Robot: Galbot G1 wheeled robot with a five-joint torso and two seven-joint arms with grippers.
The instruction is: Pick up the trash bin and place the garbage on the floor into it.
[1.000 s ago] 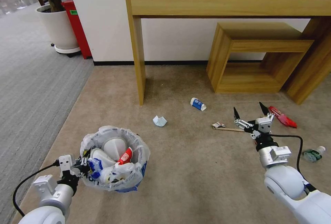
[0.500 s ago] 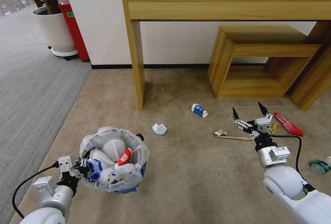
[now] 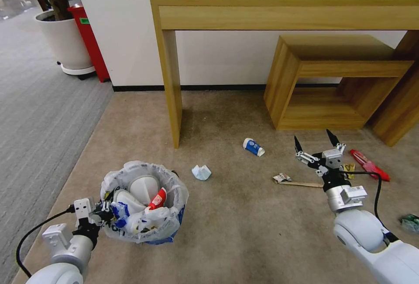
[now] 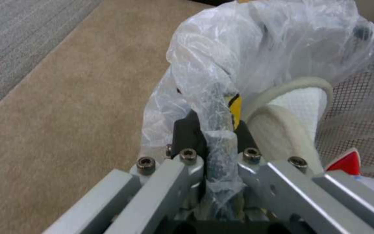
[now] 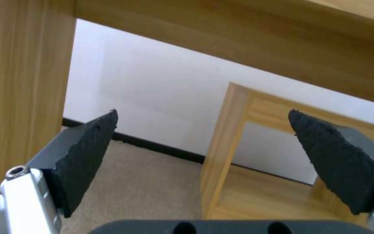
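Observation:
The trash bin [image 3: 168,225] is at the lower left, lined with a white bag [image 4: 260,48], and holds white slippers [image 3: 142,188] and a red-white carton [image 3: 158,199]. My left gripper [image 3: 103,209] is shut on its bagged rim, and the left wrist view shows this gripper [image 4: 215,130] up close. My right gripper [image 3: 313,136] hangs open above the beige floor [image 3: 244,231]; the right wrist view shows this gripper [image 5: 202,130] holding nothing. Garbage lies ahead: a blue-white cup [image 3: 253,147], crumpled paper [image 3: 201,172], a wooden stick [image 3: 303,183], a red wrapper [image 3: 370,165], a yellow wrapper [image 3: 348,168] and a bottle [image 3: 410,223].
A wooden desk [image 3: 283,4] stands against the wall, its leg [image 3: 170,87] on the carpet. A low wooden shelf [image 3: 331,83] sits under it. A white planter [image 3: 65,41] and a tall red bin [image 3: 89,41] stand at the back left beside grey striped carpet [image 3: 39,113].
The whole picture has shifted: desk, shelf and litter sit lower and nearer, so the camera has moved forward. Both arms keep the same pose.

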